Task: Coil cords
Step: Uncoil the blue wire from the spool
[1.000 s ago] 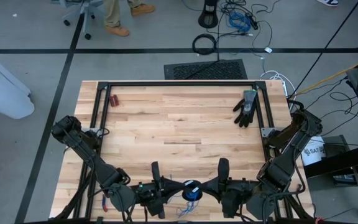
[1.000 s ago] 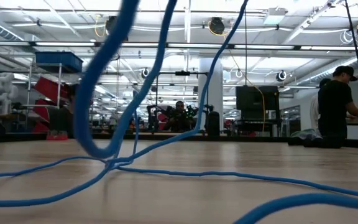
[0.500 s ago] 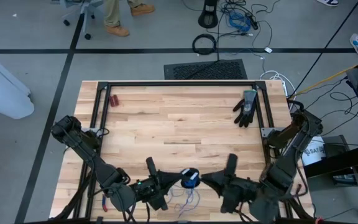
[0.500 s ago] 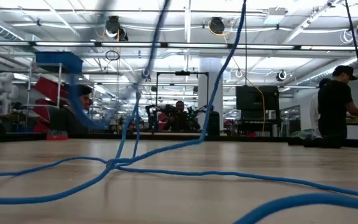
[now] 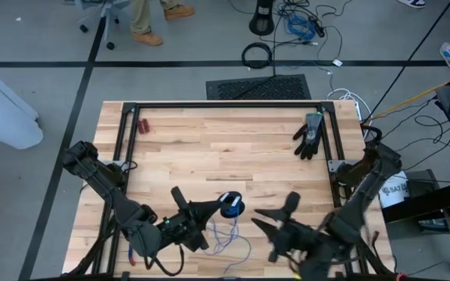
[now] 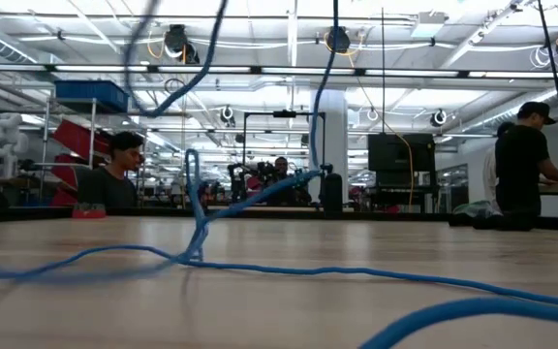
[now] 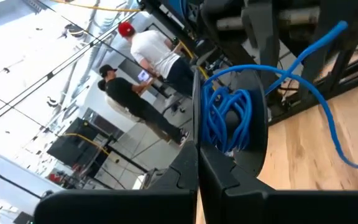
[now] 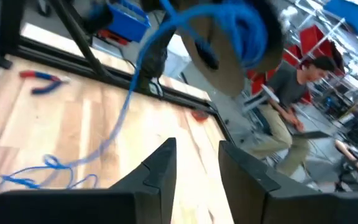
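At the near edge of the tabletop [image 5: 209, 168], your right gripper [image 5: 276, 226] has just let go of the cord [image 5: 230, 206]. A second ago its fingers were pressed together beside the coil; now they are spread and the arm has moved slightly away from the near edge, holding nothing.

Your left gripper [image 5: 208, 210] has its fingers pressed together, pinching the rim of the black spool that holds the cord. It has lifted the bundle a little away from the near edge, toward the middle of the tabletop. In the left wrist view the blue loops sit packed just beyond the fingers [image 7: 191, 168].

The loose tail of the cord hangs down from the coil and lies in slack curves on the wood, between the two grippers.

So the coil rests now on one grip only. I judge that the winding is partly done: the free tail must yet be gathered.

Farther off, the black glove [image 5: 309, 135] lies near the far right corner, and the small red block [image 5: 143, 125] near the far left corner.
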You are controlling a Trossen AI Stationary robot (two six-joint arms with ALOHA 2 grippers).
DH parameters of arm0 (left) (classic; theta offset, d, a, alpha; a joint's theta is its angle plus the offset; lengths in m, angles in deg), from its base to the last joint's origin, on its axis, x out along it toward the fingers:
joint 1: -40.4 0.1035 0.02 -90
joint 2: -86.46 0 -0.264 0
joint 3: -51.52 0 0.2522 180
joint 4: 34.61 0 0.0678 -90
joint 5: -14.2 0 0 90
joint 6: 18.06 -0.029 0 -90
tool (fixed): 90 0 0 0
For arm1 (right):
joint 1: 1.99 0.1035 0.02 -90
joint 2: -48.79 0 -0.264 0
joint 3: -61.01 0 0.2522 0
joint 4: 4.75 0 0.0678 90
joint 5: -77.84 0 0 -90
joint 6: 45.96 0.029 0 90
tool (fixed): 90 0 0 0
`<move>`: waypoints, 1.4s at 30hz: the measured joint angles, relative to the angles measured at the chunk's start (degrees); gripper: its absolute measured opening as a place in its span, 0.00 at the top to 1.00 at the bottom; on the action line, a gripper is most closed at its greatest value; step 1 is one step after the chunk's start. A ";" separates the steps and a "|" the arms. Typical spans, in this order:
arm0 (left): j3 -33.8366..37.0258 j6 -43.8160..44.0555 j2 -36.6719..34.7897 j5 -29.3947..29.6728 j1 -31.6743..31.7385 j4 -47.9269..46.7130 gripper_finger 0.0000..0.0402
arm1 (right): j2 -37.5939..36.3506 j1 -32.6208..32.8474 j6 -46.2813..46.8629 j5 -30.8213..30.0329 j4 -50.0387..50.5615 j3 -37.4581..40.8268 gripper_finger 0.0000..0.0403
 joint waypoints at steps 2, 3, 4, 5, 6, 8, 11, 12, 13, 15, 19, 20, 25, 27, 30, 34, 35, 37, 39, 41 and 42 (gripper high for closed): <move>0.00 -0.22 0.00 0.66 -0.34 -0.04 1.00 | 0.90 -1.86 -0.75 2.32 -2.82 -0.02 0.73; 0.00 -0.34 0.00 1.26 -0.50 -0.09 1.00 | 1.53 -2.77 -1.87 3.34 -4.46 -0.06 0.72; 0.00 -0.50 0.00 2.00 -0.58 -0.11 1.00 | 2.35 -3.74 -3.44 4.01 -6.67 -0.06 0.72; 0.00 -0.52 0.00 2.88 -0.58 -0.12 1.00 | 3.28 -4.67 -5.48 4.44 -9.03 -0.06 0.72; 0.00 -0.55 0.00 3.90 -0.60 -0.13 1.00 | 4.12 -5.48 -7.65 5.37 -11.30 -0.05 0.72; 0.00 -1.10 0.00 6.35 -0.64 -0.13 1.00 | 5.30 -6.76 -11.67 6.50 -16.64 -0.02 0.72; 0.00 -2.38 -0.02 9.33 -0.94 -0.15 1.00 | 6.17 -7.46 -16.79 6.97 -23.59 -0.02 0.72; 0.00 -2.44 -0.02 9.45 -1.15 -0.15 1.00 | 6.37 -7.48 -17.68 6.85 -25.07 -0.02 0.72; 0.00 -2.48 -0.02 9.48 -1.42 -0.15 1.00 | 6.45 -7.57 -18.16 6.84 -25.61 -0.02 0.72; 0.00 -2.68 -0.02 9.49 -1.81 -0.12 1.00 | 6.46 -7.95 -18.44 6.84 -26.20 -0.02 0.72; 0.00 -3.04 -0.02 9.50 -2.48 0.09 1.00 | 6.46 -8.33 -18.51 6.69 -26.30 -0.02 0.72; 0.00 -3.04 -0.02 9.49 -2.48 0.10 1.00 | 6.46 -8.35 -18.51 6.72 -26.39 -0.02 0.72; 0.00 -3.04 -0.02 9.49 -2.59 0.70 1.00 | 6.46 -8.67 -19.03 6.91 -27.43 -0.02 0.72; 0.00 -3.03 -0.02 9.49 -2.59 0.89 1.00 | 6.46 -8.71 -19.32 7.39 -27.70 -0.02 0.74; 0.00 -3.02 -0.02 9.49 -2.59 0.92 1.00 | 6.46 -8.75 -19.93 10.18 -29.33 -0.02 0.77; 0.00 -3.00 -0.02 9.49 -2.59 0.94 1.00 | 6.46 -8.72 -21.97 11.51 -32.25 -0.04 0.82; 0.00 -2.99 -0.02 9.49 -2.59 0.94 1.00 | 6.46 -8.75 -22.24 11.40 -32.47 -0.02 0.84; 0.00 -2.99 -0.02 9.49 -2.59 0.94 1.00 | 6.46 -8.77 -22.83 11.30 -33.06 -0.02 0.88; 0.00 -3.00 -0.02 9.49 -2.70 0.94 1.00 | 6.46 -8.75 -23.42 11.07 -33.47 -0.04 0.95; 0.00 -3.09 -0.02 9.49 -2.87 0.94 1.00 | 6.46 -8.36 -24.36 10.13 -33.47 -0.02 0.98; 0.00 -3.19 -0.04 9.48 -2.98 0.94 1.00 | 6.46 -8.04 -24.75 8.37 -33.71 -0.04 0.99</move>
